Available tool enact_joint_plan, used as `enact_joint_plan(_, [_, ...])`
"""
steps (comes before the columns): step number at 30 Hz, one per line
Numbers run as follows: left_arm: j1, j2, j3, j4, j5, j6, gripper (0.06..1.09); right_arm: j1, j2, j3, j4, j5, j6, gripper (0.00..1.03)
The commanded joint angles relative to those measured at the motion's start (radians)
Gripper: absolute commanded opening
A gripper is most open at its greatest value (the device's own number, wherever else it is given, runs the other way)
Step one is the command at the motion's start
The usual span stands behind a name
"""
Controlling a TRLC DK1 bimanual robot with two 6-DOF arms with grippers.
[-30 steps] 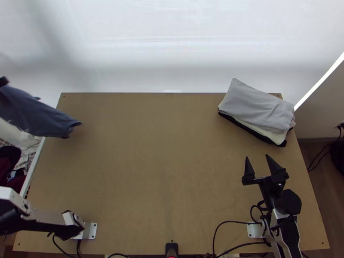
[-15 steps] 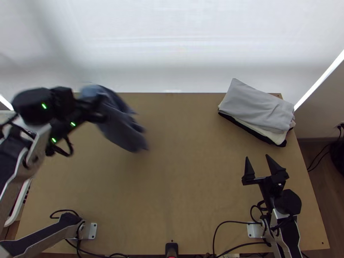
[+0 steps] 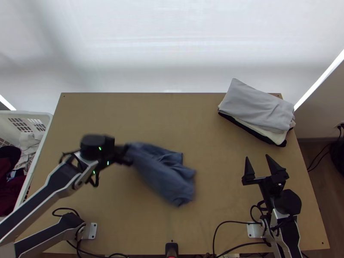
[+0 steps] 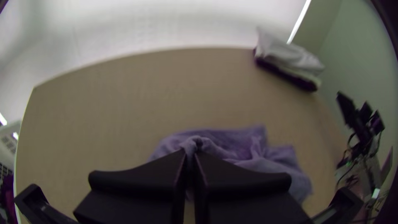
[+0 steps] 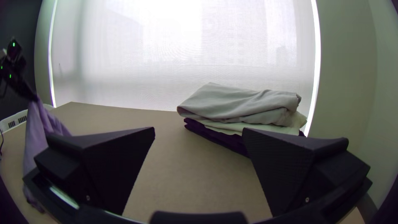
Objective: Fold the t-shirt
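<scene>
Overall, a white blind (image 3: 172, 43) spans the upper part of the top view. The light wooden table (image 3: 107, 116) occupies most of the frame below it. The left arm (image 3: 43, 195) extends from the lower left toward the left-centre of the frame; the right arm (image 3: 286, 215) stands at the lower right. A white slatted basket (image 3: 26, 113), containing white cloth (image 3: 28, 144) and dark red cloth (image 3: 13, 189), is located at the left edge, beside the table. The blue-grey t-shirt (image 3: 167, 178) is at the centre of the frame, slightly left and low, suspended from the left gripper (image 3: 127, 155) in a loose, creased bunch. A folded stack lies at the upper right of the table: grey cloth (image 3: 258, 105) uppermost, cream cloth (image 3: 278, 138) beneath, black cloth (image 3: 281, 144) at the bottom. The right gripper (image 3: 257, 157) is positioned at the right of the frame, below the stack; its fingers are set wide apart, with nothing between them. In the left wrist view, the fingers of the left gripper (image 4: 190, 153) are clamped on a gathered portion of the t-shirt.
</scene>
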Motion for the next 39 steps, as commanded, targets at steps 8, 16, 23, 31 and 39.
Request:
enact_joint_plan(8, [0.1,-0.375,-0.345,-0.147,0.105,0.173,0.09,-0.001,-0.008,-0.015,0.003,0.005,-0.007,0.99])
enact_joint_plan(16, [0.123,-0.412,-0.348,-0.128,0.106,0.175,0.7,-0.001,-0.008,-0.015,0.003,0.005,-0.007,0.99])
enact_joint_plan(23, [0.244,-0.202,-0.115,-0.171,0.101,0.175,1.03,-0.001,-0.008,-0.015,0.003,0.005,-0.007,0.99])
enact_joint_plan(31, [0.378,-0.032,0.225,-0.323,0.105,0.176,1.03,-0.001,-0.008,-0.015,0.003,0.005,-0.007,0.99])
enact_joint_plan(39, [0.485,0.123,0.483,-0.593,0.103,0.135,1.03,-0.001,-0.008,-0.015,0.003,0.005,-0.007,0.99])
